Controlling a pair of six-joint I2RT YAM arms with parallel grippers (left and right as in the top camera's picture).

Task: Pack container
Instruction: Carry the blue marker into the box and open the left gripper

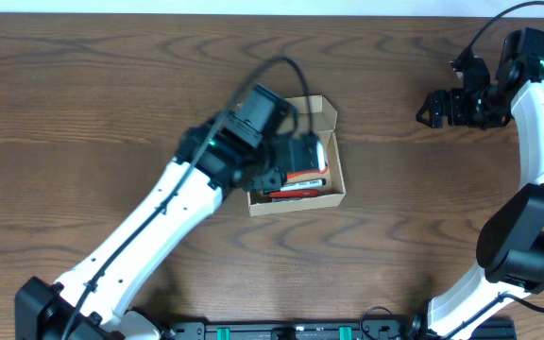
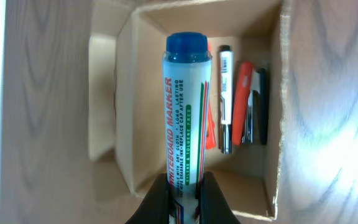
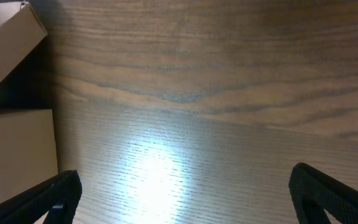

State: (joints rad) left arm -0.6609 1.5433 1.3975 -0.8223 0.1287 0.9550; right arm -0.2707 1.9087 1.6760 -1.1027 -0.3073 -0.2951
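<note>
The tan cardboard container (image 1: 333,184) sits open at mid-table, flap lid (image 1: 324,111) folded back. My left gripper (image 2: 183,193) is shut on a white whiteboard marker with a blue cap (image 2: 185,106), held over the open container (image 2: 272,168). Inside lie several pens: a white-and-black pen (image 2: 225,93), a red one (image 2: 242,102) and a black one (image 2: 263,106). In the overhead view my left gripper (image 1: 296,156) hides most of the box's inside; red pens (image 1: 300,184) show. My right gripper (image 1: 434,109) is open and empty at the far right; its wrist view (image 3: 182,196) shows bare wood between the fingers.
The wooden table (image 1: 111,85) surrounds the box. The container's side and flap (image 3: 11,37) show at the left edge of the right wrist view. The right arm's base (image 1: 527,246) stands at the right front.
</note>
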